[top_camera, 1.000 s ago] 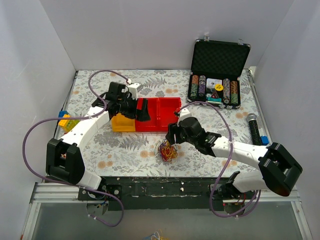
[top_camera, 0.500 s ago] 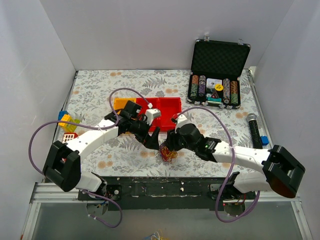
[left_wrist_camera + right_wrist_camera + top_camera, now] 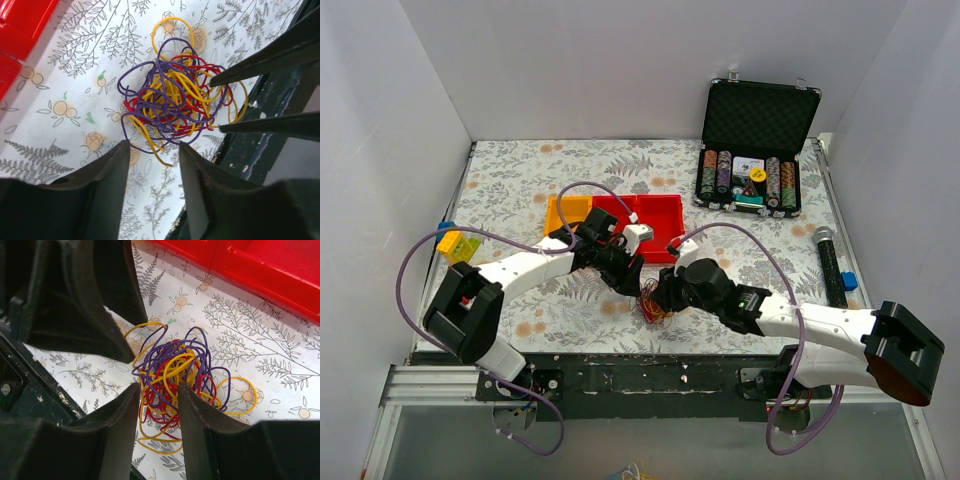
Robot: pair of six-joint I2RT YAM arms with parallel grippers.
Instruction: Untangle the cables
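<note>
The cables (image 3: pixel 654 311) are a small tangle of thin purple, red and yellow loops (image 3: pixel 175 97) lying on the flowered table near its front edge. My left gripper (image 3: pixel 153 147) stands open at the tangle's edge, and only a yellow strand end and a purple loop reach its tips. My right gripper (image 3: pixel 159 387) is open astride the near part of the tangle (image 3: pixel 175 375), with red and yellow strands between its fingers. In the top view the left gripper (image 3: pixel 636 284) and the right gripper (image 3: pixel 660 297) meet over the tangle from opposite sides.
A red bin (image 3: pixel 670 212) and a yellow bin (image 3: pixel 563 208) sit just behind the tangle. An open case of poker chips (image 3: pixel 752 150) stands at the back right. A black microphone (image 3: pixel 828 258) lies right. Yellow and blue blocks (image 3: pixel 455 243) lie left. The table's dark front edge (image 3: pixel 650 370) is close.
My left arm swung from the bins down to the tangle and its jaws narrowed. My right gripper moved onto the tangle and its jaws narrowed around some strands.
</note>
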